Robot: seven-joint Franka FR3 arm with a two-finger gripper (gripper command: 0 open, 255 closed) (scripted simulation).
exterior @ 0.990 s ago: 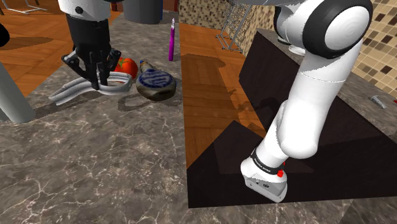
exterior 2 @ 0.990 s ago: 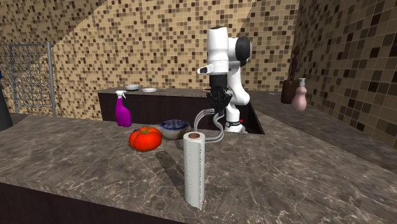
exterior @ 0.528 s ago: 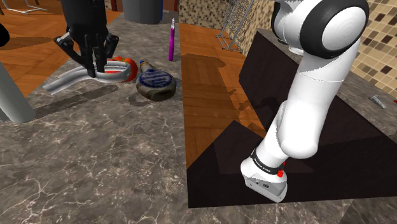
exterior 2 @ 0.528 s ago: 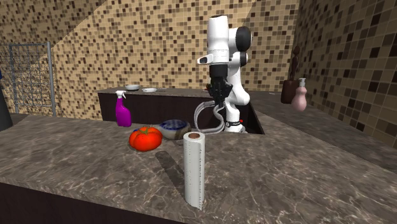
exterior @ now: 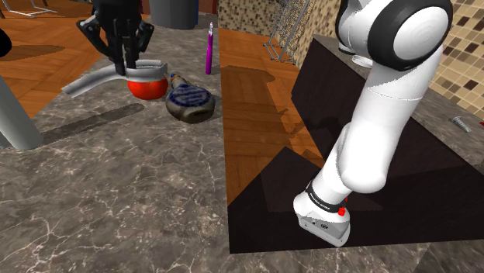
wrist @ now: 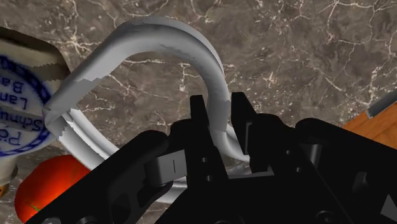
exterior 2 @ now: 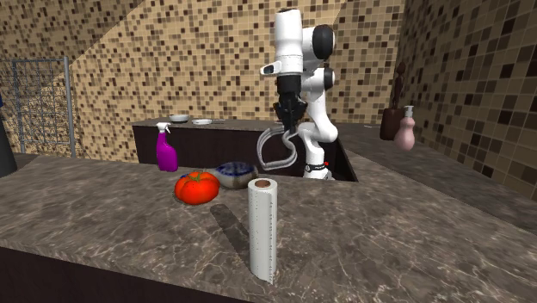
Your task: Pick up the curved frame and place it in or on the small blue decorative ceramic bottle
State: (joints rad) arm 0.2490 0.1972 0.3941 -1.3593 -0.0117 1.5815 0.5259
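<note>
Between the two black fingers of the gripper (wrist: 219, 105) sits one band of the pale grey curved frame (wrist: 159, 32). The fingers are closed onto it from both sides and stand only as far apart as the band is thick. In the wrist view the frame arches away from the fingertips in one broad curve, with thinner pale rails running alongside it.

In the shoulder view the gripper (exterior: 124, 66) points down and the frame (exterior: 85, 84) hangs under it, off the veined brown-grey stone countertop (exterior: 116, 202). Part of the frame overlaps the one round red tomato (exterior: 147, 85), and a shadow lies on the stone beneath. In the second exterior view the frame (exterior 2: 271, 151) dangles below the gripper (exterior 2: 288, 123), higher than the things on the countertop (exterior 2: 387, 250).

The one small bottle with a blue-and-white patterned face and a dull brown body (exterior: 190, 101) lies on its side just beside the tomato, near the countertop edge that faces the robot's stand. The frame is apart from it. In the wrist view the bottle (wrist: 19, 108) and the tomato (wrist: 51, 184) lie below the frame's far end.

One purple spray bottle (exterior: 209, 50) stands farther along that same edge. One white paper towel roll (exterior 2: 262, 228) stands upright near the opposite edge of the countertop.
</note>
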